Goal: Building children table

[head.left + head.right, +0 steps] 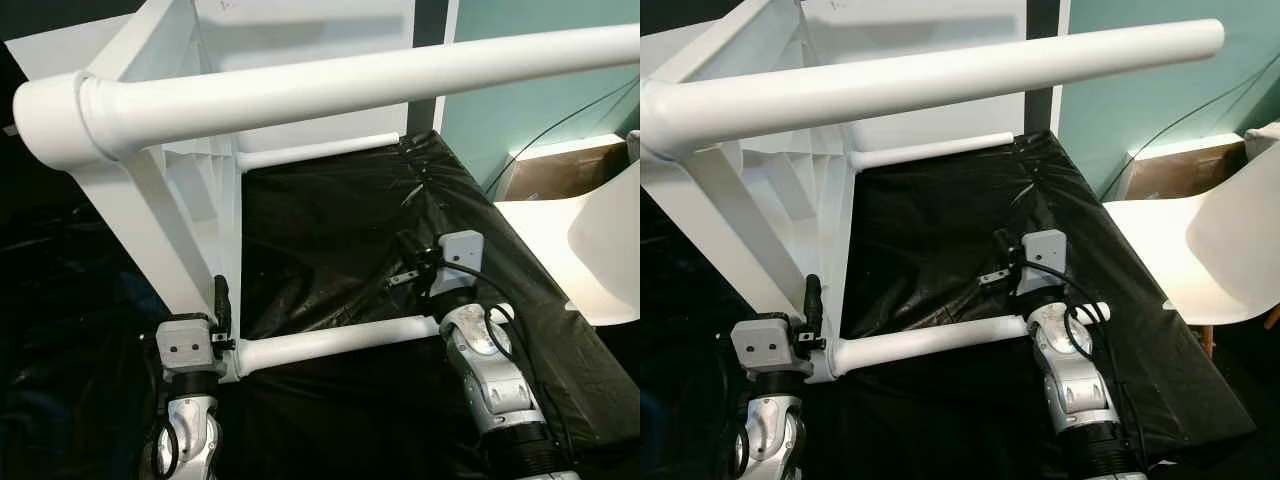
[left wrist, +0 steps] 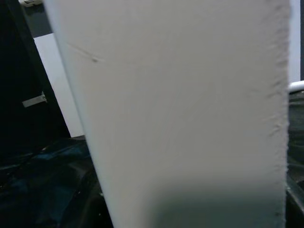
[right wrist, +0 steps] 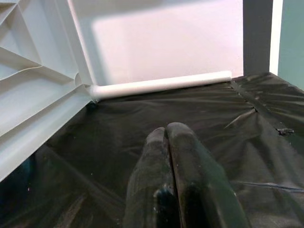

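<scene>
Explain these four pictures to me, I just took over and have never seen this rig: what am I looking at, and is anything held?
The two wide pictures come from the robot's head, looking down at its silver arms. A white children's table lies tipped on its side on black plastic sheeting, legs sticking out. The left gripper is against the tabletop edge by the near leg; its wrist camera sees white plastic close up. The right gripper, seen from its own wrist, is shut and empty above the sheeting. A white chair stands to the right.

Silver, ribbed arms end in grey camera housings with two dark screws; black cables loop at both wrists, and the right gripper (image 3: pixel 166 137) shows long black fingers.
</scene>
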Available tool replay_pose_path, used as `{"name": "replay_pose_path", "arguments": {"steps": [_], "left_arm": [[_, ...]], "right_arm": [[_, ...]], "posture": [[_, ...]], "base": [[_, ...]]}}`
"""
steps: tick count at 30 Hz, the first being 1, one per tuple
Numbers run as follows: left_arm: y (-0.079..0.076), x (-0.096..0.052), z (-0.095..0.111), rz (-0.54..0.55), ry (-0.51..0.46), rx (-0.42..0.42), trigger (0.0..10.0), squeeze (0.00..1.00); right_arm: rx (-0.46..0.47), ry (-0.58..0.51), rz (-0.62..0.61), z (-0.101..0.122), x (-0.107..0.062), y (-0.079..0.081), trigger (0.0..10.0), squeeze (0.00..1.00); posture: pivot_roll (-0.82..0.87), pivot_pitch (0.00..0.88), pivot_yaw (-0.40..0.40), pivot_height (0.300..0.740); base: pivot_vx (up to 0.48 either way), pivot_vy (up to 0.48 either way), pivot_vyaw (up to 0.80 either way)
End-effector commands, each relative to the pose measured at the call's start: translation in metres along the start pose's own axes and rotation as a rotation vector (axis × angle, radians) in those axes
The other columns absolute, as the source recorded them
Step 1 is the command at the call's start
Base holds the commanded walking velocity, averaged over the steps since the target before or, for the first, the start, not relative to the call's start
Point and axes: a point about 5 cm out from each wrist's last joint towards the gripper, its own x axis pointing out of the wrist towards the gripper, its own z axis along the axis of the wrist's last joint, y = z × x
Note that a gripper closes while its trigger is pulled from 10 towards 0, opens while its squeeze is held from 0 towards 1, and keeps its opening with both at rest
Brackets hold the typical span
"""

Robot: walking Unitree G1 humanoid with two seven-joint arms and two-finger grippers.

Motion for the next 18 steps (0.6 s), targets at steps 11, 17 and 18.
{"name": "replay_pose_path", "arguments": {"steps": [11, 17, 18], "left_arm": [[0.0209, -0.0166, -0.026, 0.105, 0.151, 0.084, 10.0, 0.0], [0.0217, -0.0176, -0.0265, 0.104, 0.153, 0.087, 10.0, 0.0], [0.0217, -0.0181, -0.0265, 0.104, 0.153, 0.087, 10.0, 0.0]], "right_arm": [[0.041, 0.019, 0.013, -0.0045, 0.0004, 0.0042, 10.0, 0.0], [0.019, 0.017, 0.014, -0.0042, 0.0003, 0.0031, 10.0, 0.0], [0.03, 0.018, 0.012, -0.0046, 0.0, 0.0035, 10.0, 0.0]], "posture": [[-0.03, 0.0, 0.081, 0.74], [-0.03, 0.0, 0.082, 0.74], [-0.03, 0.0, 0.082, 0.74]], "base": [[0.0, 0.0, 0.22], [0.0, 0.0, 0.13], [0.0, 0.0, 0.8]]}}
